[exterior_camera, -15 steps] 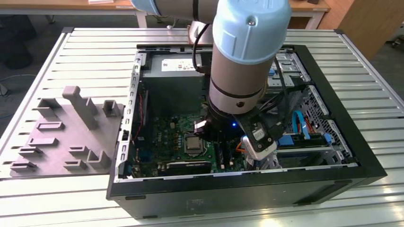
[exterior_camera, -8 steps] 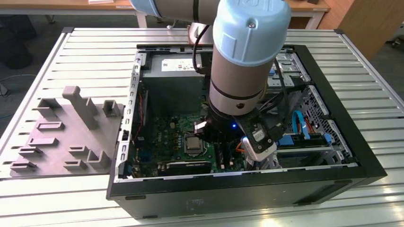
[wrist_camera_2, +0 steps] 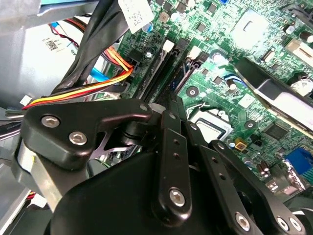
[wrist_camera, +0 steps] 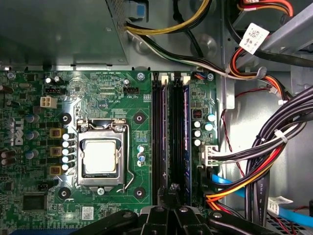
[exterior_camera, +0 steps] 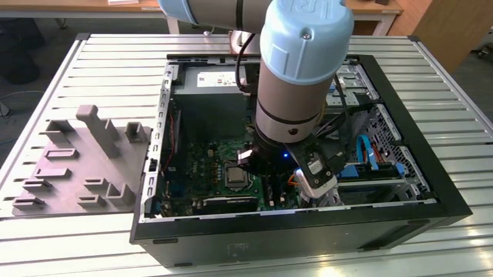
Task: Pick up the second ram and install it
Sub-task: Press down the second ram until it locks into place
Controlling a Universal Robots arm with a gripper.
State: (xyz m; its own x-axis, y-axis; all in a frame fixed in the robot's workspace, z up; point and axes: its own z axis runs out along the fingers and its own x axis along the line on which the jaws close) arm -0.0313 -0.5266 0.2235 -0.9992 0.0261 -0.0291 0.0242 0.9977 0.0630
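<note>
Arm reaches down into open computer case [exterior_camera: 400, 190]. Gripper [wrist_camera: 172, 192] sits low over the black memory slots [wrist_camera: 171, 132]. Cable bundle [wrist_camera: 274, 147] crowds just beside the slots; CPU socket [wrist_camera: 100, 156] flanks the other side, flat. Drive cage [exterior_camera: 377, 167] walls the exterior view's right. Open clearance above the motherboard [wrist_camera: 132, 117].

The table [exterior_camera: 115, 63] is ribbed, matt grey metal. The case [exterior_camera: 308, 242] is matt black with bare metal inner walls. The board [wrist_camera: 142, 132] is glossy green, its socket [wrist_camera: 100, 156] shiny metal. The gripper [wrist_camera_2: 171, 110] links are satin black with bright screws. The cables [wrist_camera: 274, 142] are smooth plastic.
</note>
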